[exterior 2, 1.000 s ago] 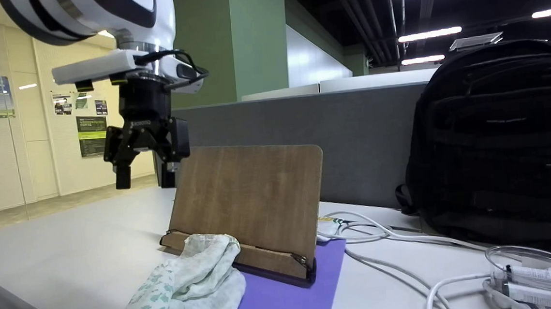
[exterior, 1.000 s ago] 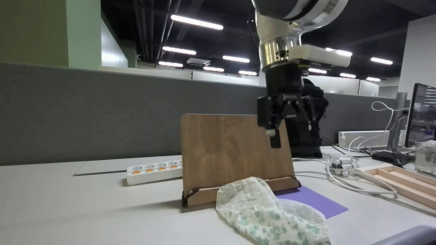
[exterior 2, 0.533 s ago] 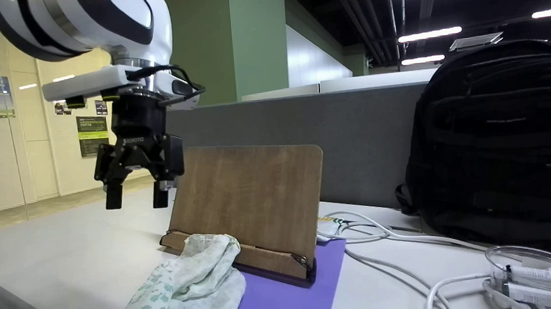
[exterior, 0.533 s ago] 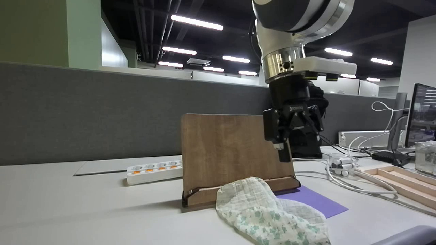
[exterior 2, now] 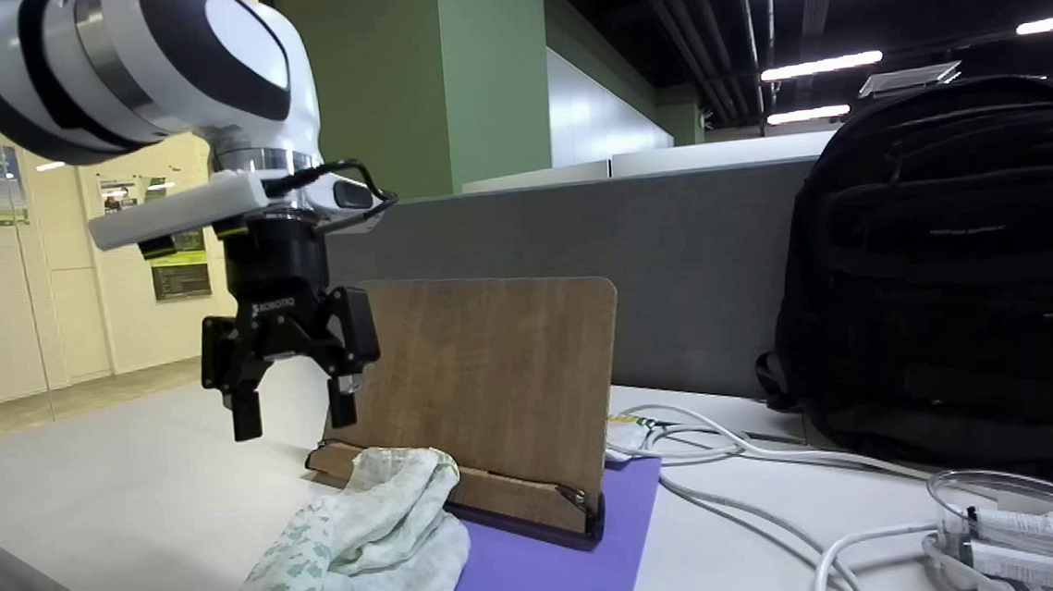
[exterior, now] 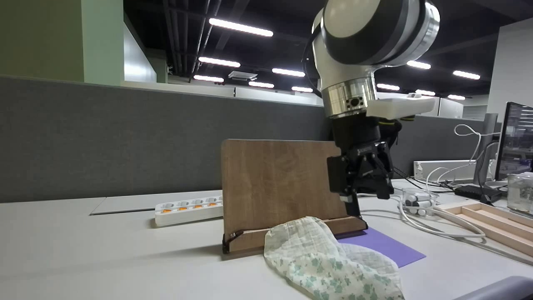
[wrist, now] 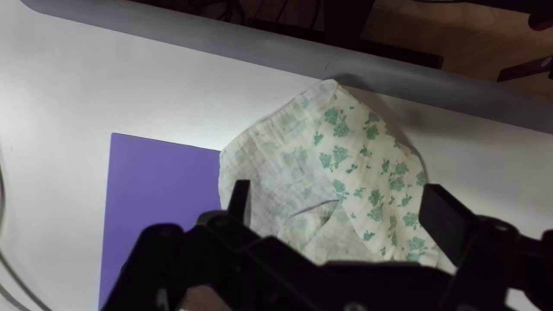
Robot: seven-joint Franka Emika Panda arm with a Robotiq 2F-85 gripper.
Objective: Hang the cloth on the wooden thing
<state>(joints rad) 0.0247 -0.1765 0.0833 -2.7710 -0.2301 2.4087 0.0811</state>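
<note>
Currently, the black two-fingered claw (exterior 2: pixel 294 423) is spread wide and empty above the crumpled green-on-white cloth (exterior: pixel 320 258). In an exterior view, the cloth lies at 5 o'clock from the brown wooden board (exterior: pixel 283 183). Insufficient descent could cause slippage.

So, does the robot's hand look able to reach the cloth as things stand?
Probably yes: the hand is open, higher than the cloth, and no object shows between them in the wrist view.
</note>
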